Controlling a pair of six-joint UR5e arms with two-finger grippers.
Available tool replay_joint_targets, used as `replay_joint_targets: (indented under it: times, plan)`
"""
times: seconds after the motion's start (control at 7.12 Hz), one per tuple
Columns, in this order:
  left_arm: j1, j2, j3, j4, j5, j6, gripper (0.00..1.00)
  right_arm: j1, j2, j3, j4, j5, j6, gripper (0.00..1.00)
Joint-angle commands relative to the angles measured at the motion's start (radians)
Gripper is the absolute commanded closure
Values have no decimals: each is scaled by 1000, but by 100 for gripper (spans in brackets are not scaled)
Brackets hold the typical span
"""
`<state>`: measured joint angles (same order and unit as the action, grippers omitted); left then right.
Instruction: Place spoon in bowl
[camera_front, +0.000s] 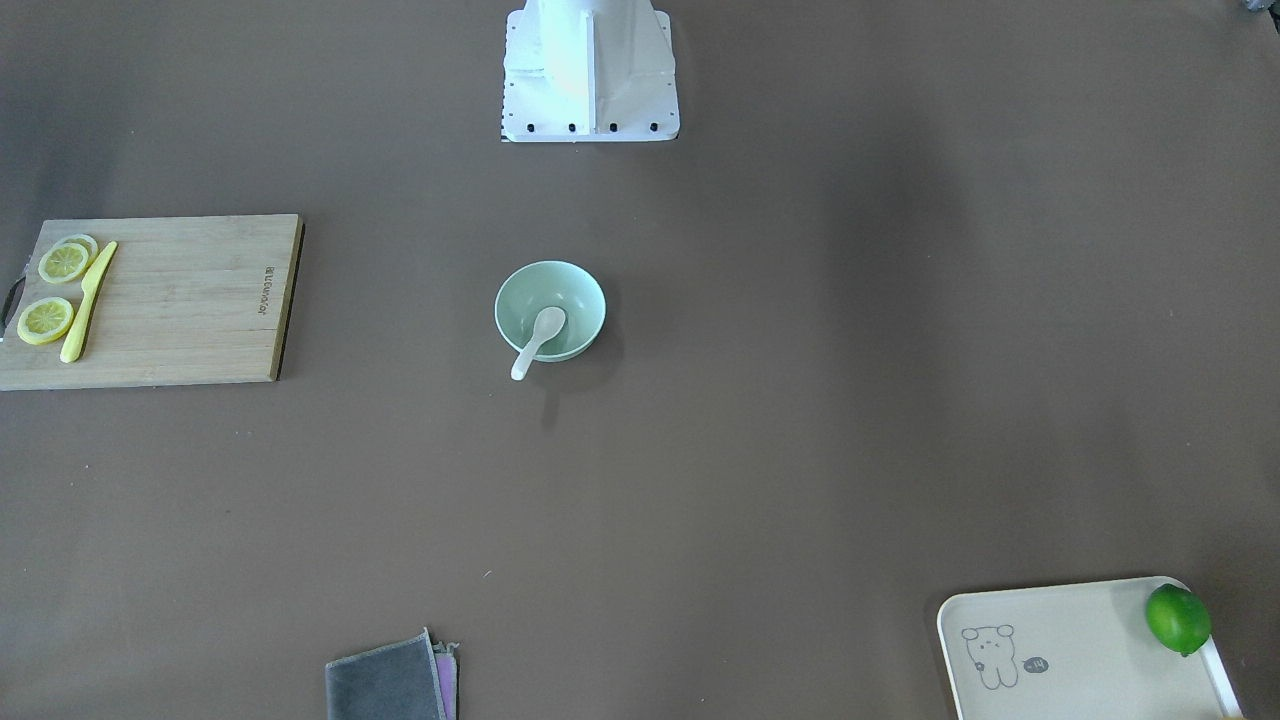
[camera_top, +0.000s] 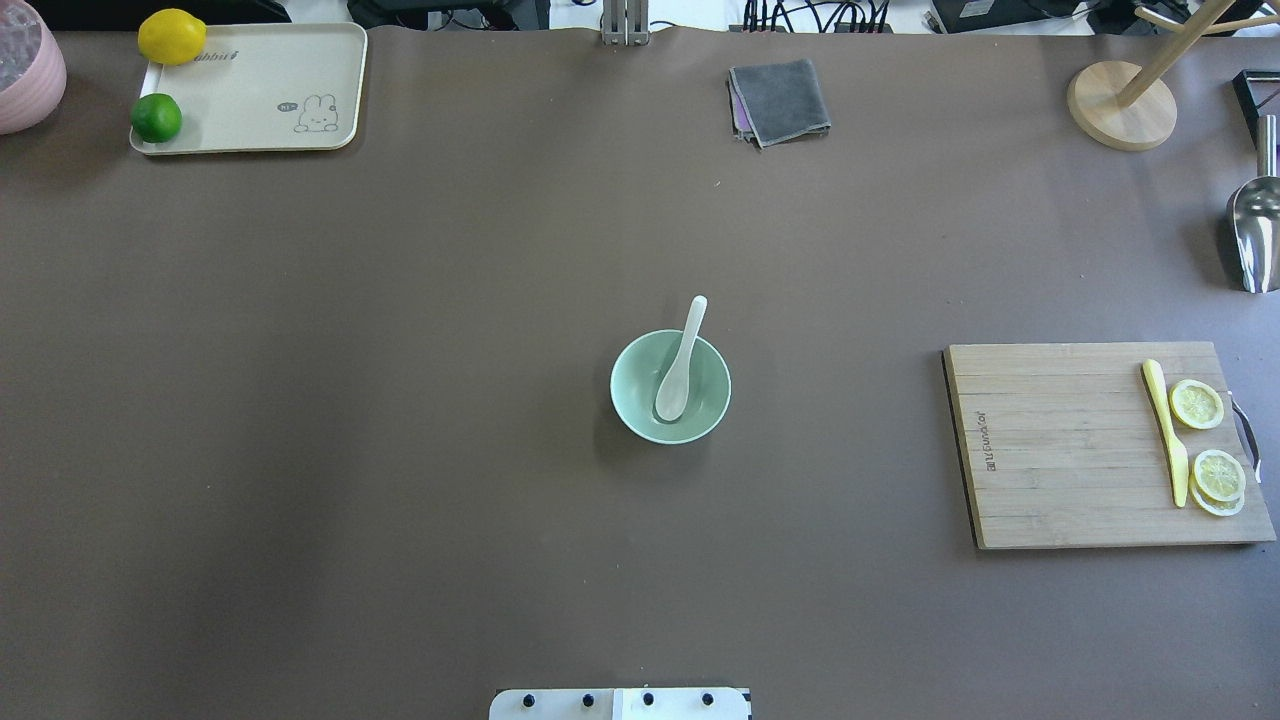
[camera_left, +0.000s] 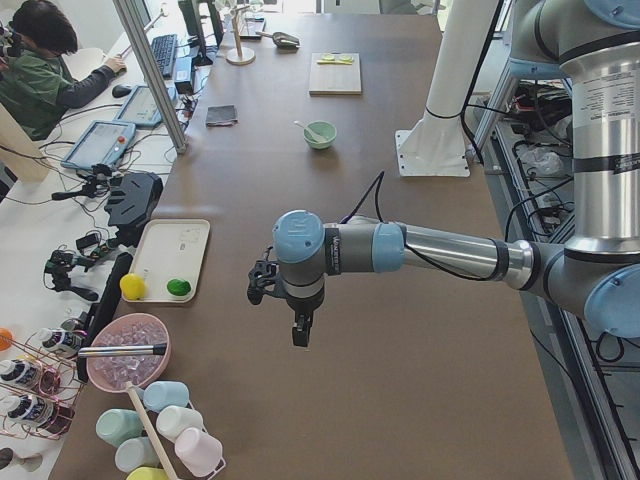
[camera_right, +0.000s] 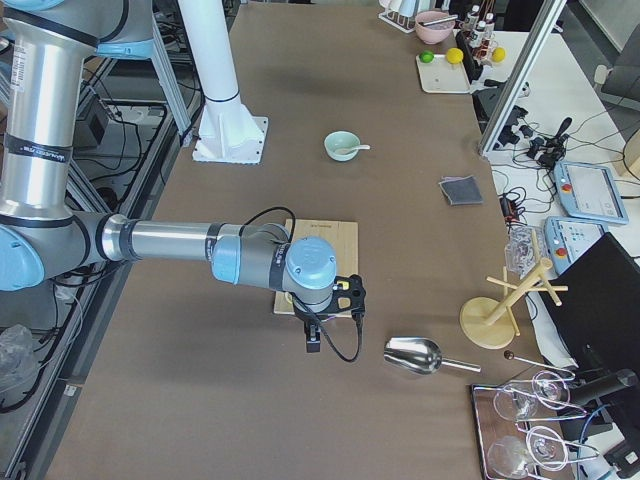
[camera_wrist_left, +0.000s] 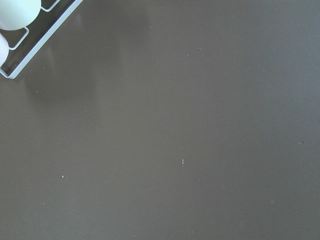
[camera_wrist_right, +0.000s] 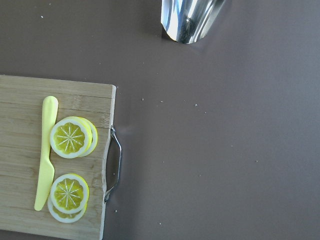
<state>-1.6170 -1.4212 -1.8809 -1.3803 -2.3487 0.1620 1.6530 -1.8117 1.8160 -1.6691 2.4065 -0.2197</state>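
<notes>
Closest to the robot is the white metal base plate at the table's near edge. At mid-table sits the round pale mint-green bowl. The small glossy white soup spoon lies with its oval scoop down inside the bowl. Its short handle leans on the far rim and sticks out past it, away from the robot.

At about the same depth on the robot's right is the rectangular bamboo cutting board. It carries a slim yellow plastic knife and yellow lemon slices at its outer end.

The right gripper hangs above the table by that end of the board, well apart from the spoon. The left gripper hangs over bare brown tabletop at the opposite end, near the fruit tray. Both claws show only in the side views, so I cannot tell whether their fingers are spread or pressed together.

Along the far edge lie a folded grey cloth, a cream rectangular tray bearing a green lime and a yellow lemon, and a shiny steel scoop.
</notes>
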Motion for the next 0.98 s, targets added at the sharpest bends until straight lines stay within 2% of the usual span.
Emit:
replay_joint_targets:
  times: [0.0,0.14,0.84]
  plan:
    - [0,7,-9,0,-1,1,1,8,-3,-6,-1,19,0,0]
    - [0,5,-9,0,-1,1,1,8,-3,-7,0,46,-1,0]
    - [0,-5,-20,-3,-1,1,1,8,8,0,21,52,-1,0]
